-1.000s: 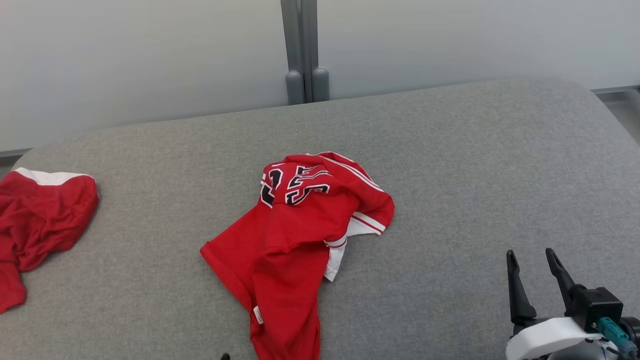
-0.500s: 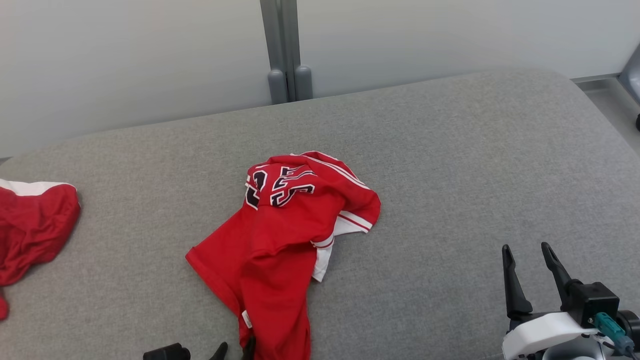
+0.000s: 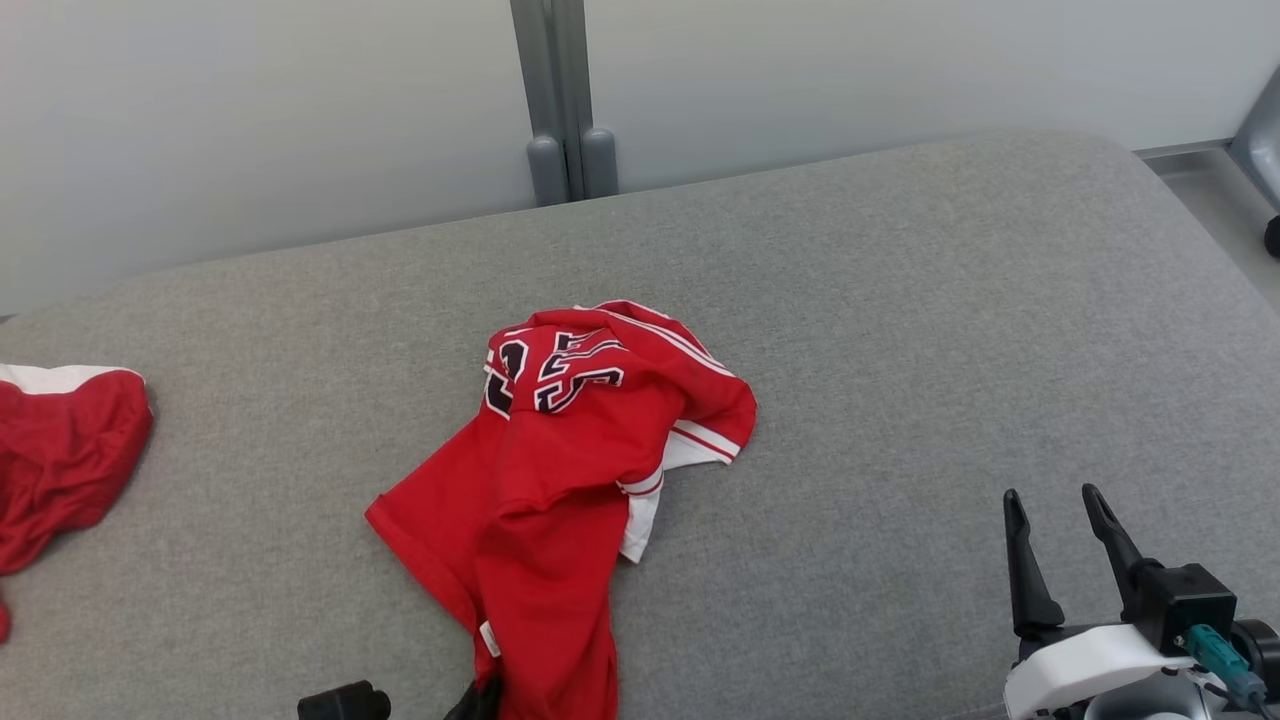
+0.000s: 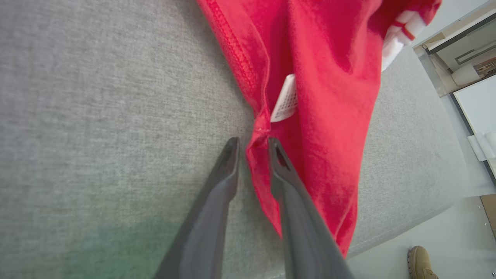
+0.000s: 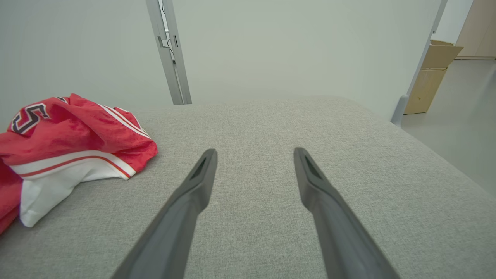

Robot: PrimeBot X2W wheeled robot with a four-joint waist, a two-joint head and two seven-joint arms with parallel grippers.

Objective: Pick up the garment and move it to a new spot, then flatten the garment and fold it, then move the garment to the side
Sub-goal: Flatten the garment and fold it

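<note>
- While the garment (image 3: 560, 450), a red jersey with dark numerals and white striped trim, lies crumpled near the middle of the grey upholstered surface (image 3: 900, 350), its lower part trails toward the near edge.
- At that near hem the left gripper (image 4: 252, 145) is closing on the cloth. A bunched fold of red fabric lies between its two dark fingers, just below a small white label (image 4: 286, 100).
- Well apart, to the garment's right, the right gripper (image 3: 1050, 495) hovers over bare surface. Its fingers are spread wide with nothing between them.
- The surface is a broad pad of woven grey textile with rounded corners.
- A second red cloth (image 3: 60, 450) with a white band lies at the far left edge, well apart from the jersey.
- Behind the far edge stands a plain pale wall (image 3: 250, 120). A grey vertical post (image 3: 560, 90) on it ends in two rounded feet at the pad.
- In the right wrist view, pale floor (image 5: 457, 116) stretches to the right, and a cardboard box (image 5: 430, 77) stands by a wall.
- In the left wrist view, a tan shoe (image 4: 420, 263) rests on the floor beyond the pad's edge.
</note>
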